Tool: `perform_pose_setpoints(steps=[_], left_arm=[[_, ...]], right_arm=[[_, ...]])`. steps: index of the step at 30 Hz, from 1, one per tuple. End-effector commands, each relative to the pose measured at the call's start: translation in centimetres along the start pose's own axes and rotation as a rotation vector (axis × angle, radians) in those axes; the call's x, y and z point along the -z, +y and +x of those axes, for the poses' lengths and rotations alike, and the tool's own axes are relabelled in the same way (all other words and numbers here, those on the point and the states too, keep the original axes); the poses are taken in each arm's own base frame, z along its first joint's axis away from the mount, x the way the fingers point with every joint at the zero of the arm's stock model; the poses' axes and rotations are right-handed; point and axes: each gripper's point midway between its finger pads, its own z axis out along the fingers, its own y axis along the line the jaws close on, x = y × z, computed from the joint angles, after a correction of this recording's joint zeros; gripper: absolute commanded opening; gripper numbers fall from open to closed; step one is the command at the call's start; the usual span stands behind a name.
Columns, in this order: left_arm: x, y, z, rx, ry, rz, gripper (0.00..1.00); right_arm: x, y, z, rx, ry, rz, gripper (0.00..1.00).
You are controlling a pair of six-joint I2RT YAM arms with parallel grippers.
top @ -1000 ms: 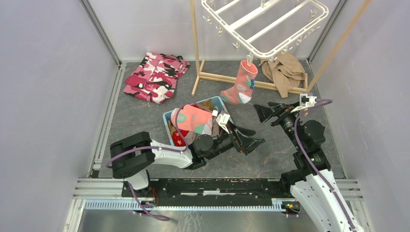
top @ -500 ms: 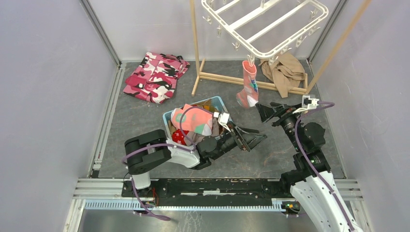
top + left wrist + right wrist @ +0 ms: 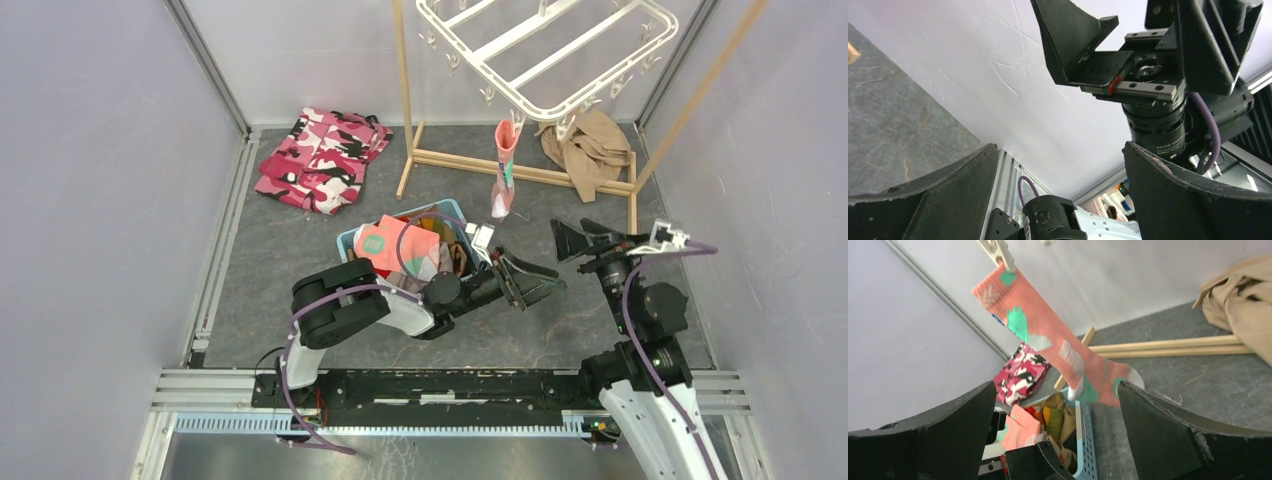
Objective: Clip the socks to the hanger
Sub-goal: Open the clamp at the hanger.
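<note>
Top external view: pink sock (image 3: 503, 170) now hangs edge-on from peg on hanger (image 3: 547, 112), swinging free since I let go. Both left jaws and right jaws wide apart, empty, drawn back below it. One sock clipped, I judge; remaining socks (image 3: 398, 245) wait in blue basket (image 3: 352, 240) on desk (image 3: 280, 260).
</note>
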Motion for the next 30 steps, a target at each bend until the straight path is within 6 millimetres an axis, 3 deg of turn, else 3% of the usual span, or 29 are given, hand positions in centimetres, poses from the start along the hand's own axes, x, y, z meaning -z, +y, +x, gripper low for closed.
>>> perform_pose_setpoints(steps=[1,5,14,21,23,27,30], left_arm=[[-0.6,-6.3,-2.4,0.014,-0.038,0.296,1.00],[-0.9,-5.4,-2.8,0.039,-0.032,0.292,1.00],[-1.3,-4.1,-5.8,0.045,-0.074,0.279,1.00],[-0.5,-4.7,-4.8,0.020,0.002,0.310,1.00],[-0.6,-4.5,-5.3,-0.013,0.008,0.312,1.00],[-0.3,-3.6,-6.3,-0.026,0.001,0.302,1.00],[-0.5,-3.9,-6.2,-0.042,0.000,0.311,1.00]], right_arm=[[0.8,-1.2,-1.4,-0.020,-0.119,0.040,0.98],[0.4,-2.1,-1.0,-0.024,-0.108,0.086,0.98],[-2.8,-1.8,-0.4,-0.002,-0.019,0.104,0.98],[-1.5,-2.5,1.2,-0.076,-0.059,0.072,0.98],[-2.0,-2.4,1.8,-0.084,-0.066,0.035,0.98],[-3.4,-3.7,3.2,-0.093,0.024,0.126,0.98],[-3.6,-3.6,2.7,-0.068,0.026,0.133,0.98]])
